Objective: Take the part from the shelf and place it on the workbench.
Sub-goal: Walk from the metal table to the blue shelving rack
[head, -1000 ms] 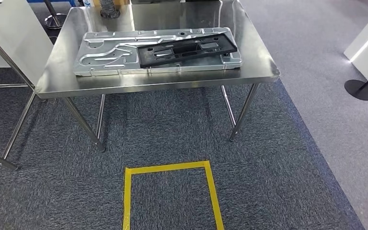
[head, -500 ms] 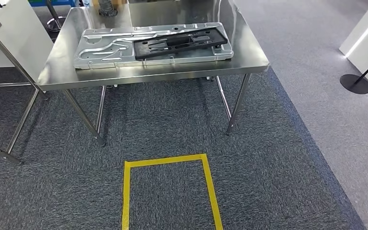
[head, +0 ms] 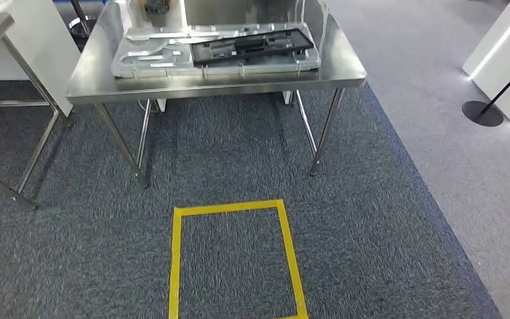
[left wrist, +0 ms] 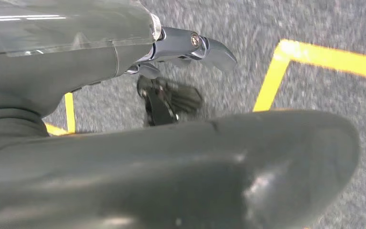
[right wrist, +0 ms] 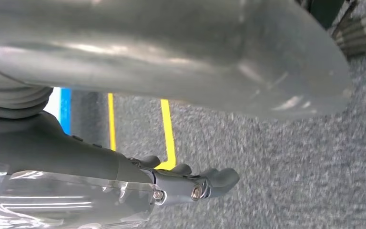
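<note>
Now, from the head view, the steel worktop [head: 212, 80] sits far off across the carpet [head: 385, 219], and the whole picture has slid compared with a second ago: the worktop has drawn toward the far edge and more floor shows, so the camera has backed away or tilted, not the things. A black part [head: 252, 45] lies flat on a silver panel [head: 172, 56] on the worktop, toward its right half; both rest there with no arm near them. A yellow tape square [head: 236, 256] marks the floor near the robot, and a second table [head: 0, 40] stands at far left. No shelf can be seen. From the left wrist view, the left robot hand [left wrist: 181, 45] hangs over carpet beside the yellow tape, holding nothing; its fingers [left wrist: 214, 50] look loosely curled, but whether they are apart or together I cannot tell. From the right wrist view, the right robot hand [right wrist: 186, 183] likewise hangs over the carpet with nothing in it, fingers [right wrist: 221, 179] lightly bent; again I cannot tell how far closed. My reading is that a part is already set down and the robot is withdrawing, perhaps to go back to the shelf.
</note>
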